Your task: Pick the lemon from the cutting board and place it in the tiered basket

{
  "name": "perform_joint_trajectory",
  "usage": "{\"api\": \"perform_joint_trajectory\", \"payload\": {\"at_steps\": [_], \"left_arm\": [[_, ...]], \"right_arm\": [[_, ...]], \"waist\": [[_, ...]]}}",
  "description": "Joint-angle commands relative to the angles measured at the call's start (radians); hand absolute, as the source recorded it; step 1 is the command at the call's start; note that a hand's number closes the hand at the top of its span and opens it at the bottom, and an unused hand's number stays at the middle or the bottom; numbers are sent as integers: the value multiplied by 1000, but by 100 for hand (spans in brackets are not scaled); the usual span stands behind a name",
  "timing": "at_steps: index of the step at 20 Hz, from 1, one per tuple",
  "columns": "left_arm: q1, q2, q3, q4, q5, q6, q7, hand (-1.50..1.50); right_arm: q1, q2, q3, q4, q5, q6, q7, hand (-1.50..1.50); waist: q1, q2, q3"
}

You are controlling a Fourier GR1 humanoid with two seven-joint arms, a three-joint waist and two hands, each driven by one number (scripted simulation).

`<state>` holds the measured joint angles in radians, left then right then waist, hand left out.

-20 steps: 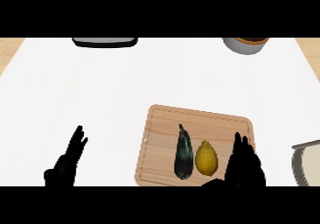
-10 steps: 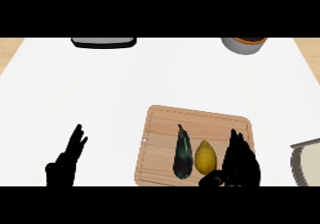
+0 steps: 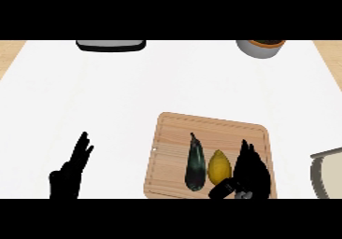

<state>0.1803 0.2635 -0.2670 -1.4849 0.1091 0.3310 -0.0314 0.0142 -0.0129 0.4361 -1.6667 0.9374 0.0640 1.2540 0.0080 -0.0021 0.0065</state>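
A yellow lemon (image 3: 219,166) lies on the wooden cutting board (image 3: 201,130) at the lower right, with a dark eggplant (image 3: 195,162) just to its left. My right hand (image 3: 250,172) sits over the board right beside the lemon, fingers straight along its right side and the thumb near its lower end. It holds nothing. The left hand (image 3: 69,175) rests open at the lower left, fingers up. At the right edge a grey rim of the tiered basket (image 3: 327,168) shows, mostly cut off.
A dark tray (image 3: 110,45) stands at the counter's far edge, left of centre. A grey pot (image 3: 262,47) with a brown rim stands at the far right. White counter lies between them and the board.
My right hand has shifted left, closer to the lemon, and its thumb now shows near the lemon's lower end. The left hand and the lemon have not moved.
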Motion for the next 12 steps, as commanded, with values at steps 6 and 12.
{"api": "perform_joint_trajectory", "payload": {"at_steps": [6, 12], "left_arm": [[-80, -24, 22, 60, 1, 0, 28, 0], [-115, -38, 35, 70, -13, 16, 68, 0]], "right_arm": [[-79, 12, 55, 105, -28, -61, 234, 150], [-157, 12, 51, 166, 46, -35, 158, 150]], "waist": [[-6, 5, -7], [-7, 4, -7]]}}
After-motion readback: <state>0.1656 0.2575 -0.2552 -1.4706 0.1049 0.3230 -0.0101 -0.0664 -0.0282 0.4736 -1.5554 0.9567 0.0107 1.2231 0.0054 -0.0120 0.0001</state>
